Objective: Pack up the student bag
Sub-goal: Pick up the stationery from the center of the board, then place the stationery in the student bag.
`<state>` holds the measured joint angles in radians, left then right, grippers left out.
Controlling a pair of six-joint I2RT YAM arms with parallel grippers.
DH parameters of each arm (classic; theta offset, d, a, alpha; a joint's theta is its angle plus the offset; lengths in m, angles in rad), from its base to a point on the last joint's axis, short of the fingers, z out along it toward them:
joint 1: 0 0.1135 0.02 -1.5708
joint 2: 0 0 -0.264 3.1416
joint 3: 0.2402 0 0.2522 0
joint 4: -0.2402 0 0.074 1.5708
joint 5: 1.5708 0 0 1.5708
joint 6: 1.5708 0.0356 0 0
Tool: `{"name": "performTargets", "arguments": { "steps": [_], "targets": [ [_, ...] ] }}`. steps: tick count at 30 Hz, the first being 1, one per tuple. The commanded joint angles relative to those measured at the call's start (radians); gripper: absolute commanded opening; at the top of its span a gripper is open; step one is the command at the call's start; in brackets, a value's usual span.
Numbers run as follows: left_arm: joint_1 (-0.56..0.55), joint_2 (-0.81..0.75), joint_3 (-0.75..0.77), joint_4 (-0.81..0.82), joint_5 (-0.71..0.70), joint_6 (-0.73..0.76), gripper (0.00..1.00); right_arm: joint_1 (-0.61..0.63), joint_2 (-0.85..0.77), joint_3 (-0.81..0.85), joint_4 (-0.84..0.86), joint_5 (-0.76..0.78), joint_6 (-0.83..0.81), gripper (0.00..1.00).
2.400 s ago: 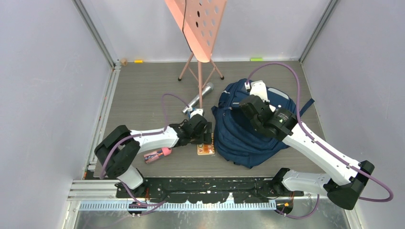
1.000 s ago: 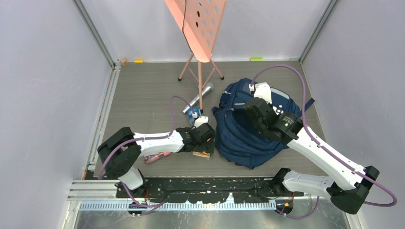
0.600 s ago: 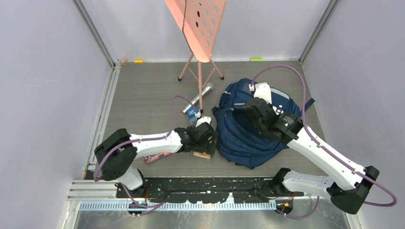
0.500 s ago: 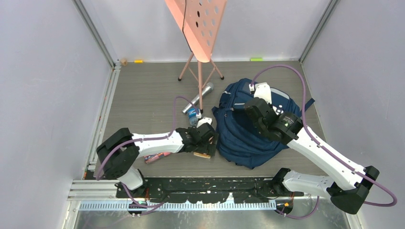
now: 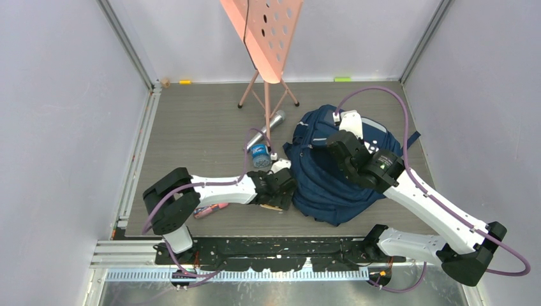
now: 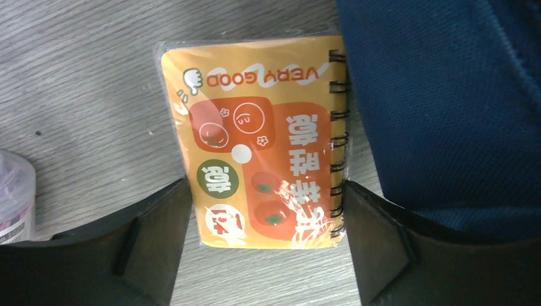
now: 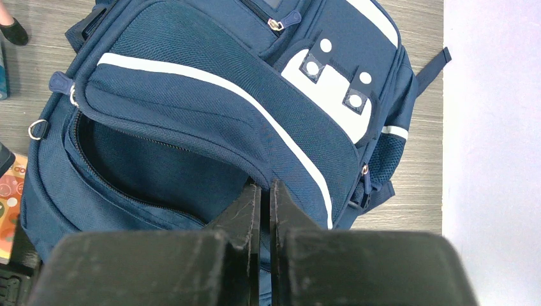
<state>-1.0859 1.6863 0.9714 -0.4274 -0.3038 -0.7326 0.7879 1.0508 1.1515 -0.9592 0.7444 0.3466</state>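
The student bag, navy with white stripes, lies at centre right with its main compartment gaping. My right gripper is shut on the fabric rim of that opening and holds it up. An orange spiral notebook in clear wrap lies flat on the table against the bag's left side. My left gripper is open and straddles the notebook's near end, one finger along each long edge. From above, the left gripper covers most of the notebook.
A pink music stand stands at the back, with a silver microphone by its foot. A blue-capped bottle sits just behind my left wrist. A pink item lies under the left arm. Grey walls close in on three sides.
My left arm has slid right toward the bag, and its fingers now flank the notebook. The right arm has held the bag's rim in the same place for the last second.
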Motion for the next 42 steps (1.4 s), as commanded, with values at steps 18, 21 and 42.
{"name": "performTargets", "arguments": {
  "steps": [18,21,42],
  "targets": [
    [-0.098,-0.387,-0.051,-0.089,-0.075,0.048,0.63,-0.006,-0.034,0.059,0.028,0.046,0.038,0.0],
    [-0.122,-0.392,0.035,-0.066,0.026,0.11,0.63,-0.006,-0.034,0.063,0.03,0.049,0.039,0.0],
    [-0.15,-0.021,0.419,0.146,-0.057,0.189,0.61,-0.006,-0.087,0.031,0.047,0.001,0.096,0.01]
  ]
}}
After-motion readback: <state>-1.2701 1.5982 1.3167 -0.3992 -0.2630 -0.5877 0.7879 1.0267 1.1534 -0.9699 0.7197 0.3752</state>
